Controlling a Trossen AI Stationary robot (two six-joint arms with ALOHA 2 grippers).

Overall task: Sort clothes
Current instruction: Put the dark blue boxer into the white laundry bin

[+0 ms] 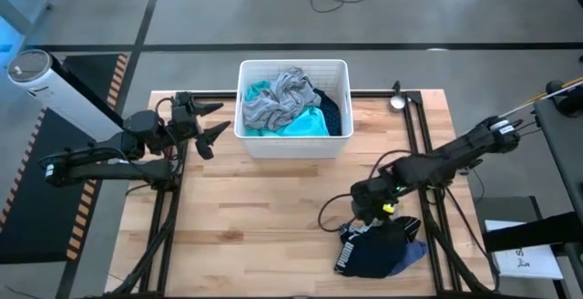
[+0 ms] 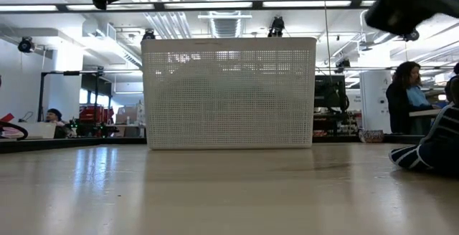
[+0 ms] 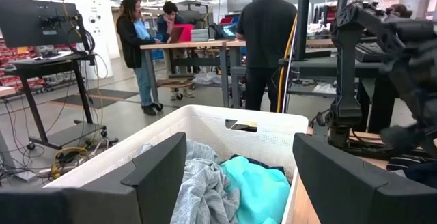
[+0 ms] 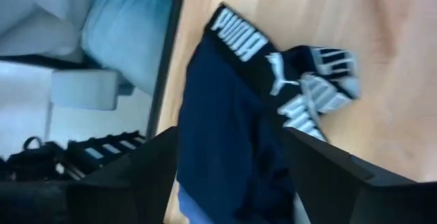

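A white perforated bin (image 1: 293,62) stands at the table's far middle, holding a grey garment (image 1: 282,94), a teal one (image 1: 305,126) and a dark one (image 1: 332,112). A navy-black garment (image 1: 378,249) with white lettering (image 4: 239,39) lies crumpled on the wood near the near right edge, with a bluish piece (image 1: 415,253) at its side. My right gripper (image 4: 232,176) hangs open above this garment, slanting down, well clear of it. My left gripper (image 1: 214,121) waits open and level, left of the bin, facing it (image 3: 239,176).
Black frame rails (image 1: 421,144) run along the table's left and right sides. A small round metal object (image 1: 398,101) sits at the far right. Bare wood lies between the bin and the near edge. People stand at desks beyond the table (image 3: 266,39).
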